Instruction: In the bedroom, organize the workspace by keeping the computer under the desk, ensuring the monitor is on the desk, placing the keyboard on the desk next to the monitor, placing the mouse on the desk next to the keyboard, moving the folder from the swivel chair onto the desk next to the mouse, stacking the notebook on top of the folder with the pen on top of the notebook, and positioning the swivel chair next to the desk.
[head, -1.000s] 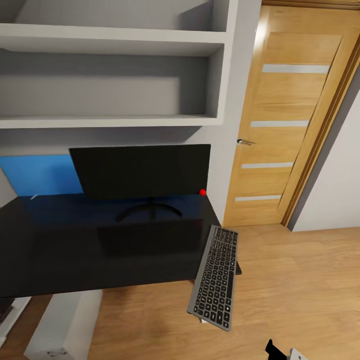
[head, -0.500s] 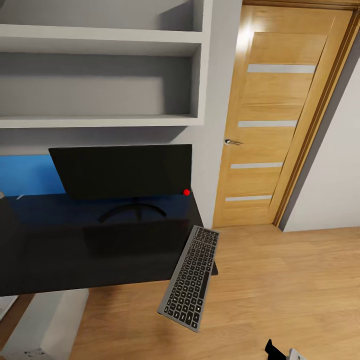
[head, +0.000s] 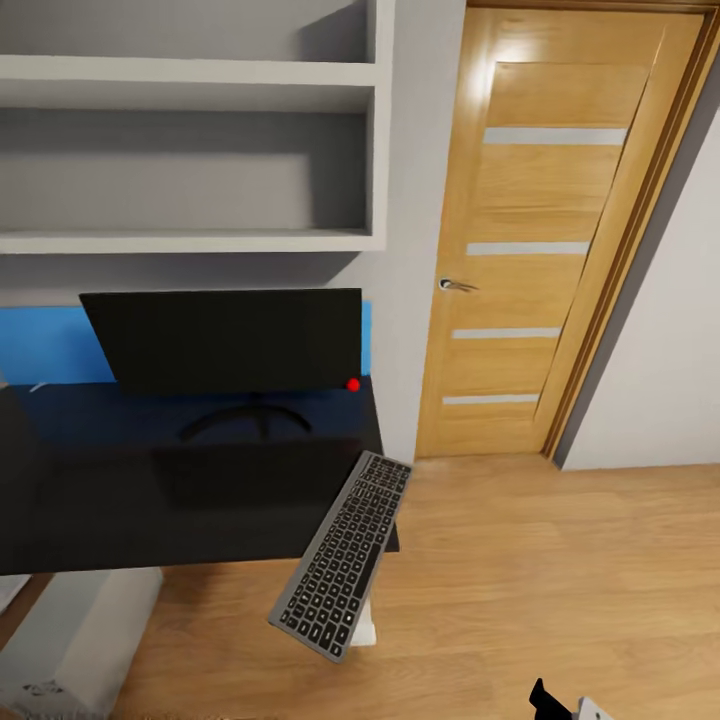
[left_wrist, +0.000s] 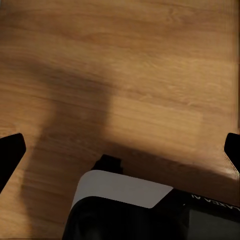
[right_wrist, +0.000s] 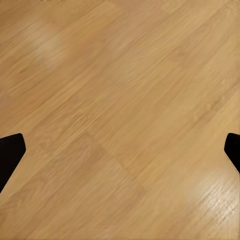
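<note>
Camera swung right; keyboard (head: 341, 558) overhangs desk (head: 120, 500); legible writing: "LAXEA AI", upside down on the robot.

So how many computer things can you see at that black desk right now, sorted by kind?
Monitor: 1, standing on the desk
Keyboard: 1, overhanging the desk's corner
Computer: 1, under the desk
Total: 3
</note>
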